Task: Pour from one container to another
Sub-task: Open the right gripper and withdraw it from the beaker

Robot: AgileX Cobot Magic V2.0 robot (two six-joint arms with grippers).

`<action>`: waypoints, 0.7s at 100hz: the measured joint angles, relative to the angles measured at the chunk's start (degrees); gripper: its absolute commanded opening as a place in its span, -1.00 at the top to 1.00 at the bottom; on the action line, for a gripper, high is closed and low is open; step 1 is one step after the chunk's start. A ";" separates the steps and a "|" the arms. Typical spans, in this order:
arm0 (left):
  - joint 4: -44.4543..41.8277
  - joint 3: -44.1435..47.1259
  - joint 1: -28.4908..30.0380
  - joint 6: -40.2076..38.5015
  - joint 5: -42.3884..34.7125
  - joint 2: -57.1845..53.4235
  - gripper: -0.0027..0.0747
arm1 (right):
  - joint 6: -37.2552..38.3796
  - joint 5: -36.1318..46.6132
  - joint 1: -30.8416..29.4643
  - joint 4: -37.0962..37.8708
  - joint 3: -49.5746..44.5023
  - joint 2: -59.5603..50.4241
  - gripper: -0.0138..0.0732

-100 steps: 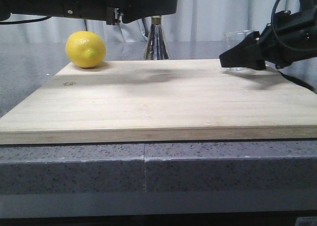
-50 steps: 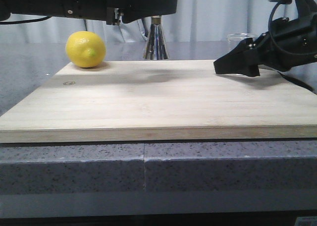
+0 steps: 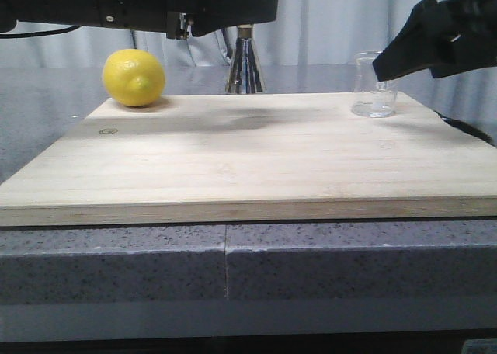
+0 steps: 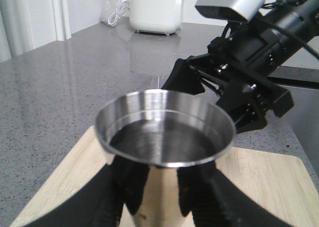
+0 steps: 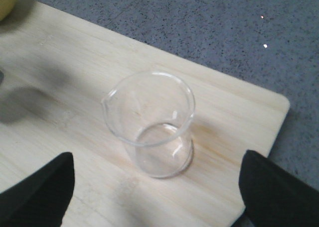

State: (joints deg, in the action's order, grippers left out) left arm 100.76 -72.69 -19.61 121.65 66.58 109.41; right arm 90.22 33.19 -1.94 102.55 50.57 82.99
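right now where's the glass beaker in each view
Front view: the glass beaker stands upright at the far right of the wooden board, just under the right gripper.
Left wrist view: not in it; the jigger and the right arm fill the view.
Right wrist view: the beaker stands mid-picture, between the open fingers.
Shared landmark: the wooden board.

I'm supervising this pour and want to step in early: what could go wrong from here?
1. The beaker stands near the cutting board's far right corner; a misaligned right gripper, open above it, could knock it off.
2. The jigger in the left gripper is narrow-mouthed, so liquid may miss it.
3. If the right arm comes close beside the jigger, they could collide.
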 measured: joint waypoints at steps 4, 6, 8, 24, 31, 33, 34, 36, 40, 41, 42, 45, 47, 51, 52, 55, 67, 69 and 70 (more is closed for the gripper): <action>0.00 0.00 0.00 0.00 0.00 0.00 0.26 | 3.05 0.00 0.00 1.42 0.00 -1.08 -0.71; 0.00 0.00 0.00 0.00 0.00 0.00 0.26 | 4.37 0.00 0.00 1.98 0.00 -1.73 -0.71; 0.00 0.00 0.00 0.00 0.00 0.00 0.26 | 5.47 0.00 0.00 2.40 0.00 -2.33 -0.71; 0.00 0.00 0.00 0.00 0.00 0.00 0.26 | 12.19 1.21 0.00 3.07 0.00 -6.26 -0.71; 0.00 0.00 0.00 0.00 0.00 0.00 0.26 | 14.63 2.21 0.00 3.07 -0.21 -7.95 -0.71; 0.00 0.00 0.00 0.00 0.00 0.00 0.26 | 15.40 2.54 0.00 3.07 -0.21 -8.48 -0.71; 0.00 0.00 0.00 0.00 0.00 0.00 0.26 | 15.64 2.64 0.00 3.07 -0.21 -8.64 -0.70; 0.00 0.00 0.00 0.00 0.00 0.00 0.26 | 16.20 2.95 0.00 3.07 -0.21 -9.17 -0.69; 0.00 0.00 0.00 0.00 0.00 0.00 0.26 | 16.85 3.58 0.00 3.07 -0.21 -10.29 -0.68; 0.00 0.00 0.00 0.00 0.00 0.00 0.26 | 17.04 3.72 0.00 3.07 -0.31 -10.49 -0.66; 0.00 0.00 0.00 0.00 0.00 0.00 0.26 | 17.27 3.85 0.00 3.07 -0.30 -10.87 -0.66; 0.00 0.00 0.00 0.00 0.00 0.00 0.26 | 17.63 4.26 0.00 3.07 -0.30 -11.66 -0.63; 0.00 0.00 0.00 0.00 0.00 0.00 0.26 | 17.78 4.57 0.00 3.07 -0.30 -12.23 -0.62; 0.00 0.00 0.00 0.00 0.00 0.00 0.26 | 18.13 4.85 0.00 3.07 -0.30 -13.20 -0.56; 0.00 0.00 0.00 0.00 0.00 0.00 0.26 | 18.26 4.98 0.00 3.07 -0.30 -13.60 -0.56; 0.00 0.00 0.00 0.00 0.00 0.00 0.26 | 18.47 5.27 0.00 3.07 -0.30 -14.39 -0.53; 0.00 0.00 0.00 0.00 0.00 0.00 0.26 | 18.70 5.94 0.00 3.07 -1.06 -17.61 -0.46; 0.00 0.00 0.00 0.00 0.00 0.00 0.26 | 18.70 6.12 0.00 3.07 -1.27 -18.13 -0.45; 0.00 0.00 0.00 0.00 0.00 0.00 0.26 | 18.70 6.10 0.00 3.07 -1.29 -18.49 -0.45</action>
State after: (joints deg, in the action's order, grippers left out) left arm 100.76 -72.69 -19.61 121.65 66.58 109.41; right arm 108.91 39.29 -1.94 105.62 49.27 64.50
